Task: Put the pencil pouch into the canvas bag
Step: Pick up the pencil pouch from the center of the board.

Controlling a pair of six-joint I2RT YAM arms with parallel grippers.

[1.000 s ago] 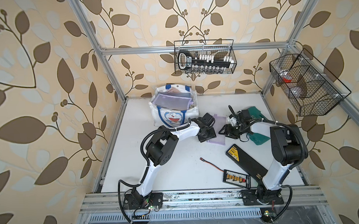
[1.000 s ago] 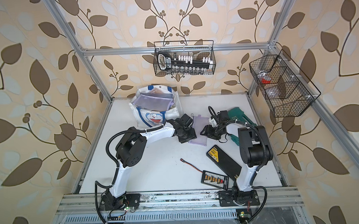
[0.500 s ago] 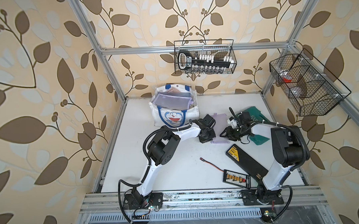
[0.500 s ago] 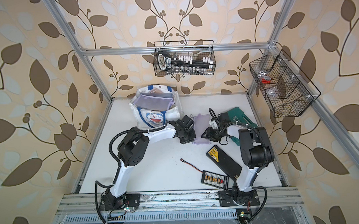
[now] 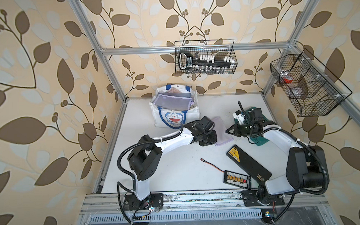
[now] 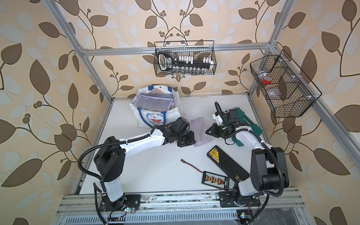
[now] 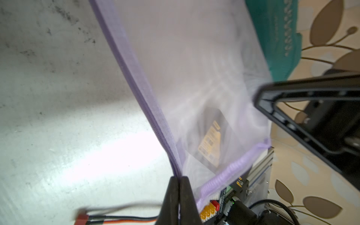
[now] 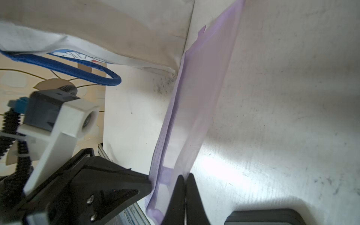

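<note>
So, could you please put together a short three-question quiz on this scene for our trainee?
1. True or false: the pencil pouch gripped by the arms is already inside the canvas bag.
2. What is the left pincer shut on?
A) the pouch's purple edge
B) the canvas bag
C) nothing
3. Fill in: the right pincer is ___ on the pouch's other edge.

Key
1. False: it is held up above the table beside the bag.
2. A
3. shut
</note>
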